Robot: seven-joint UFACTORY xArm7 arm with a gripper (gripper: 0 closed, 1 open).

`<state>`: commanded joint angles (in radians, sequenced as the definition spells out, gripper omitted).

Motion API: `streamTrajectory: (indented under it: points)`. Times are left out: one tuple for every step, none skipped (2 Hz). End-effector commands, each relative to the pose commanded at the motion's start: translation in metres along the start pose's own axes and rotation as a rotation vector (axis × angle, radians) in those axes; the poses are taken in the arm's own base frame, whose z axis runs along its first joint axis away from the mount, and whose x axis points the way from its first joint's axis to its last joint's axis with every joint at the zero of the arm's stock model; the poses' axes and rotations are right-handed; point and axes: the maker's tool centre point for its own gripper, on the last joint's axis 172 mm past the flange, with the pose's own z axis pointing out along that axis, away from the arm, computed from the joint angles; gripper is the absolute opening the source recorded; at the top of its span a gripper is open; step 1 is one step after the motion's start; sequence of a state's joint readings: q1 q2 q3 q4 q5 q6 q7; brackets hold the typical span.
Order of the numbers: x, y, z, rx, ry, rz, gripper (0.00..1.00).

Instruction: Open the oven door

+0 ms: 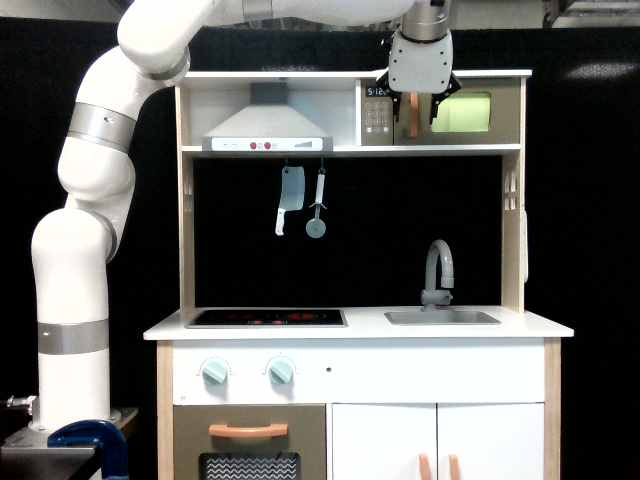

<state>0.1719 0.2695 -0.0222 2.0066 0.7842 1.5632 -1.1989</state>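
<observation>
Toy kitchen, black backdrop. Grey range hood (pixel 267 128) upper left of centre; cleaver (pixel 290 198) and pizza cutter (pixel 317 205) hang just beside each other below it. White worktop (pixel 540 325) carries hob (pixel 266 318), sink (pixel 442 317), grey faucet (pixel 438 270). Two knobs (pixel 214 372) below. Blue clamp (pixel 90 444) lower left.

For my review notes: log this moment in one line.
hand: open, fingers straddling orange handle | oven door: closed | phase: pre-grasp

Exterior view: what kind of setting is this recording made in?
Probably a lab or studio rig, not a real kitchen: a toy play kitchen stands against a black backdrop, with a white robot arm clamped beside it and its gripper at the small oven door.
</observation>
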Motion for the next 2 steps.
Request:
streamTrajectory:
  points:
    - [0.0086, 0.0006, 0.01, 0.0, 0.0, 0.0, 1.0]
    - [0.0113, 0.0042, 0.0094, 0.0, 0.0, 0.0, 0.0]
